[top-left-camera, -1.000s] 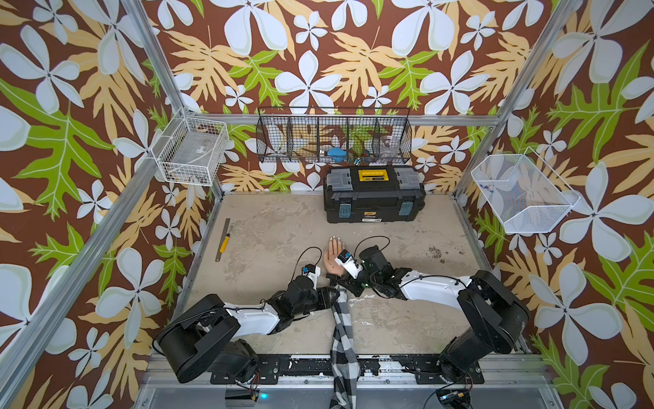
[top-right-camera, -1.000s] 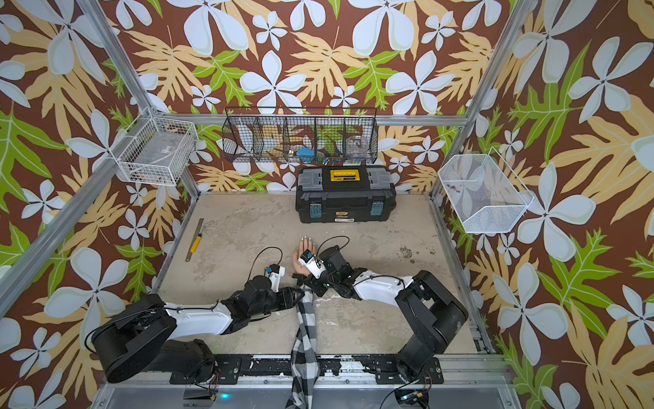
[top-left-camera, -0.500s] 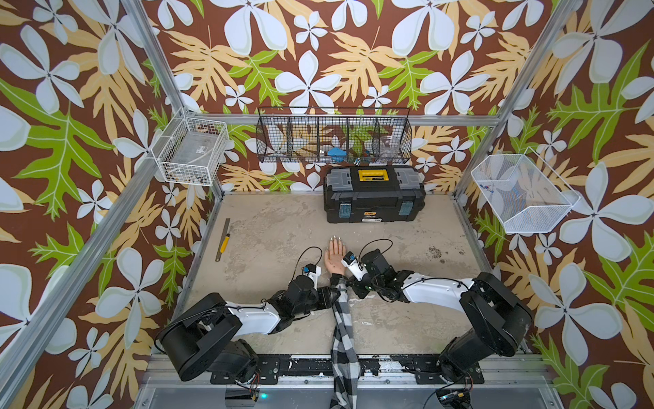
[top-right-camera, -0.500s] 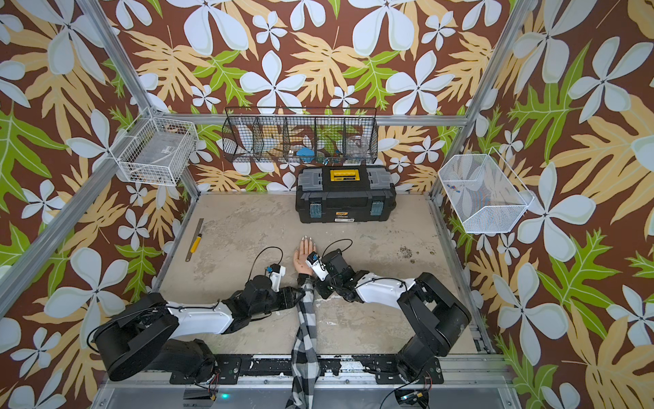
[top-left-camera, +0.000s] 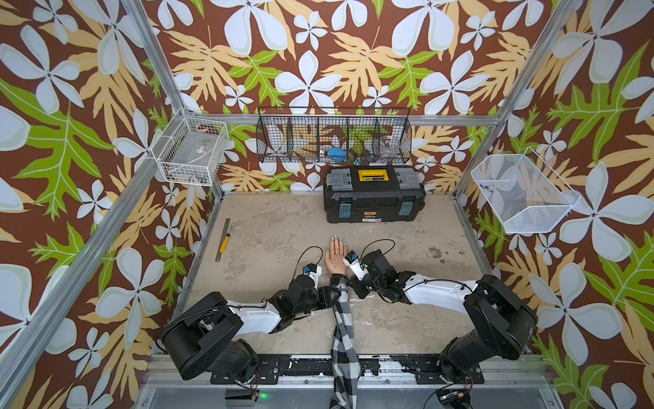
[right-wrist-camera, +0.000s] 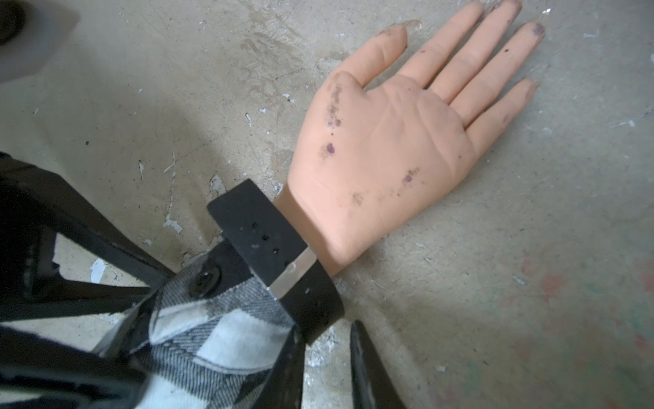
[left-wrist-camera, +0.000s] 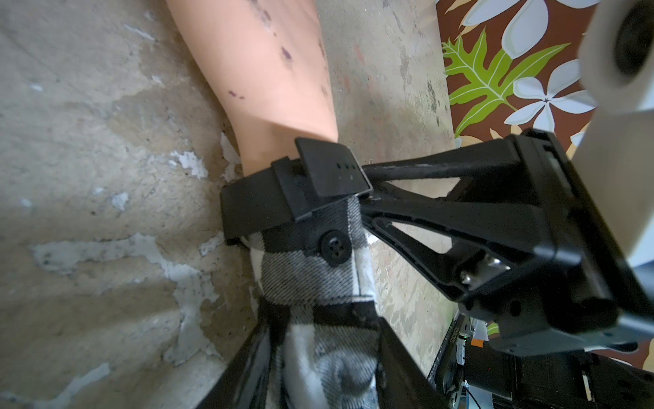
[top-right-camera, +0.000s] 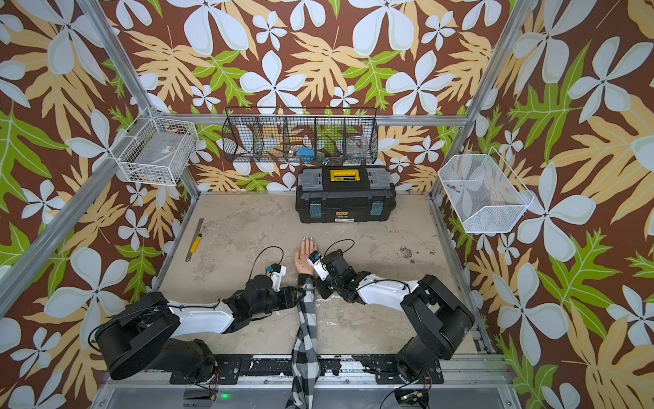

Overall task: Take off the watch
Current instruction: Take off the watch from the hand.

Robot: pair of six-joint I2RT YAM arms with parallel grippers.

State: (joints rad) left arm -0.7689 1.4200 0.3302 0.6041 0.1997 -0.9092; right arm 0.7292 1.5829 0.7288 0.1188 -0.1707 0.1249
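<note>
**Top views and both wrist views.** The mannequin hand (top-left-camera: 335,256) lies palm up, a little toward 6 o'clock from the centre of the table (top-left-camera: 283,226). Its fingers point to 12 o'clock, and the toolbox (top-left-camera: 373,194) stands well apart at 12 o'clock.

The watch (right-wrist-camera: 279,255) wraps the wrist and touches the cuff of the checked sleeve (top-left-camera: 342,329). Its face is hidden, its silvery clasp (right-wrist-camera: 293,272) is uppermost, and its strap tail (right-wrist-camera: 247,212) stands lifted off the band.

My left pincer (top-left-camera: 335,296) reaches in from 9 o'clock. It is about half closed and clasps the sleeve just on the 6 o'clock side of the watch.

My right pincer (right-wrist-camera: 329,333) reaches in from 3 o'clock. Its tips stand a narrow gap apart at the band's edge, and I cannot tell whether they pinch it.
</note>
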